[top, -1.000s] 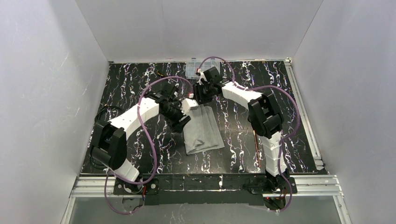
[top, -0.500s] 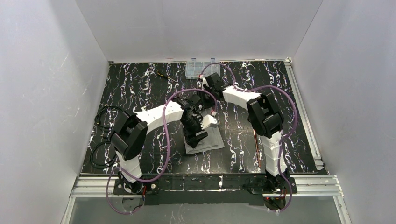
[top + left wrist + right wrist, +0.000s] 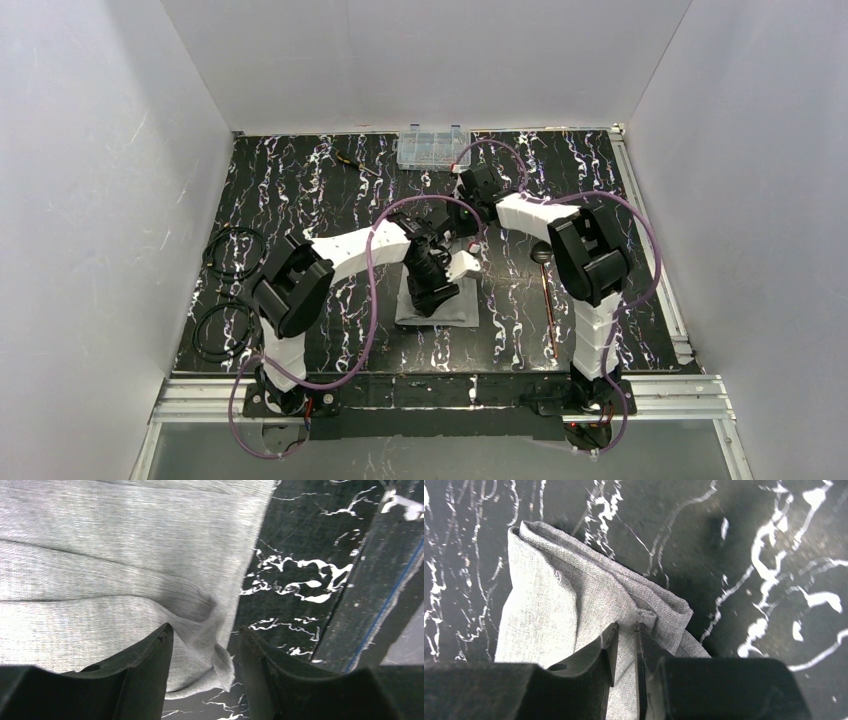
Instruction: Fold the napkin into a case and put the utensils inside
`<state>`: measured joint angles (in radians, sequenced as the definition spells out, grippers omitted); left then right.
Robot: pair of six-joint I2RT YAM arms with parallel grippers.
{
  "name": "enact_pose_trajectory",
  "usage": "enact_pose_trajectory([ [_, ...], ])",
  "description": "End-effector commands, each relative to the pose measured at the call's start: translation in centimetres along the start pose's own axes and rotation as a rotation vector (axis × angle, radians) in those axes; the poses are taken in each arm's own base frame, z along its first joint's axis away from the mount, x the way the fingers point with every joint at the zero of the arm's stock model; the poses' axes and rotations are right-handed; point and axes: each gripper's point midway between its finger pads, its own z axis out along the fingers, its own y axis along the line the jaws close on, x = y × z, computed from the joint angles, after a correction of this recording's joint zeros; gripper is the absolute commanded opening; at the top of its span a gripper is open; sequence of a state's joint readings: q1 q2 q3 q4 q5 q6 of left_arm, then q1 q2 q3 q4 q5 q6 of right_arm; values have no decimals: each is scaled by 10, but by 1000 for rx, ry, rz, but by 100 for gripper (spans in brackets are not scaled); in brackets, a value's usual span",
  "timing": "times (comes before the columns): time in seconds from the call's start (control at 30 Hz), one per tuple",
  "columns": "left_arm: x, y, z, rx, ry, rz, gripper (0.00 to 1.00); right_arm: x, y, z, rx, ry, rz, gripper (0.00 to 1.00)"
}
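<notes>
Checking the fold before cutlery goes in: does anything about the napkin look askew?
Yes: the napkin is bunched into rumpled, uneven layers at the right tool, and its edge by the left tool lies wrinkled.

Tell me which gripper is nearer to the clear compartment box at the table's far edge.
Right. The right gripper sits at the napkin's far end, short of the compartment box; the left gripper is at the napkin's near end, farther from it.
</notes>
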<state>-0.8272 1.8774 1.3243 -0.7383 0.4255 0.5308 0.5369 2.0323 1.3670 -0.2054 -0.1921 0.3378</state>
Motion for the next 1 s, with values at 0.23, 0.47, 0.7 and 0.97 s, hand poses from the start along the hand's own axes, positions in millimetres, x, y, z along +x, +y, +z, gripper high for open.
enact_pose_trajectory([
  [0.23,33,12,12,-54,109,140,24,29,-28,-36,161,-12,86,24],
  [0.47,77,13,8,-55,245,330,13,55,-25,-58,152,-5,167,23],
  [0.7,98,26,-2,-99,336,483,12,104,-18,-81,124,26,254,23],
  [0.97,87,26,-31,-136,328,565,29,131,-2,-105,92,69,251,24],
])
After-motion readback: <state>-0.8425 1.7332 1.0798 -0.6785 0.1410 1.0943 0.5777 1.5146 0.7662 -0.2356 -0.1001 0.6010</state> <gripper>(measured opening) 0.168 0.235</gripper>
